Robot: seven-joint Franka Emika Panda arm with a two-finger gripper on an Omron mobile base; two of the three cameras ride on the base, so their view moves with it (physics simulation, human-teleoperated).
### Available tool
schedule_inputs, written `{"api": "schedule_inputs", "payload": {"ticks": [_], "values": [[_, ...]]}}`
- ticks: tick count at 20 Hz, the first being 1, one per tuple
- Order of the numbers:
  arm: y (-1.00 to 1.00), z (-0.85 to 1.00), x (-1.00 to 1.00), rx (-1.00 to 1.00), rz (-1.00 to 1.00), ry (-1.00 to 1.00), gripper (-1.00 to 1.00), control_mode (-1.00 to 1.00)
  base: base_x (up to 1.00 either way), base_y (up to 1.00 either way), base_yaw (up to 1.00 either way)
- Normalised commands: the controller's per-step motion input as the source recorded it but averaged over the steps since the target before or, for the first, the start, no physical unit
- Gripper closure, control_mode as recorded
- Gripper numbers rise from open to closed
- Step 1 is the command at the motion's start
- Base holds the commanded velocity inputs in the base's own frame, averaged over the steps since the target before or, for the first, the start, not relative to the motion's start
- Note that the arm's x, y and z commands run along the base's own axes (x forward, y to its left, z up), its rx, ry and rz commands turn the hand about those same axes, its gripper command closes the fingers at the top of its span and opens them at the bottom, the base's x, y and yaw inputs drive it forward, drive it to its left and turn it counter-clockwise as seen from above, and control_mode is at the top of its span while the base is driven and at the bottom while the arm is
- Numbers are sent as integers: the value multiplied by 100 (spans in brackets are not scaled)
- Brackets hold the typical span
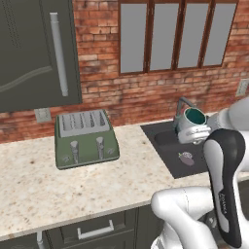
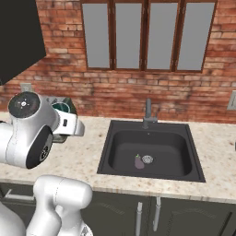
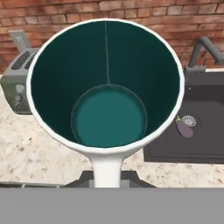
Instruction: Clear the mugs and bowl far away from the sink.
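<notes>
Mug: white mug with a teal-green lining (image 3: pixel 107 87), held upright in the air, mouth up; it hangs above the near left edge of the sink in the left base view, with the tap just behind it.
Mug handle: white, points toward the wrist camera at the bottom of the hand view.
Hand: the two-finger hand (image 1: pixel 195 134) is clamped together on the white mug at its handle side; the fingertips themselves are hidden behind the mug.
Sink: dark grey rectangular basin (image 2: pixel 150 150) set into the tabletop, below and beside the held mug.
Tap: tall angular grey metal tap (image 2: pixel 148 113) at the rear rim of the sink.
Sink contents: small purple eggplant (image 2: pixel 138 161) on the basin floor, just beside the round metal drain (image 2: pixel 147 159).
Tabletop: pale speckled stone tabletop (image 1: pixel 58 187) on both sides of the sink.
Toaster: green four-slot toaster (image 1: pixel 85 137) on the tabletop, well left of the sink, against the red brick wall (image 1: pixel 116 95).
</notes>
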Motion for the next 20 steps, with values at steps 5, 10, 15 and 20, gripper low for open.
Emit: {"api": "schedule_inputs", "payload": {"ticks": [5, 10, 15, 20], "values": [[-2, 12, -5, 0, 0, 0, 100, 100, -13, 0, 1], [0, 0, 0, 0, 0, 0, 100, 100, -11, 0, 49], [0, 0, 0, 0, 0, 0, 100, 100, -31, 6, 81], [0, 0, 0, 0, 0, 0, 100, 100, -15, 12, 85]]}}
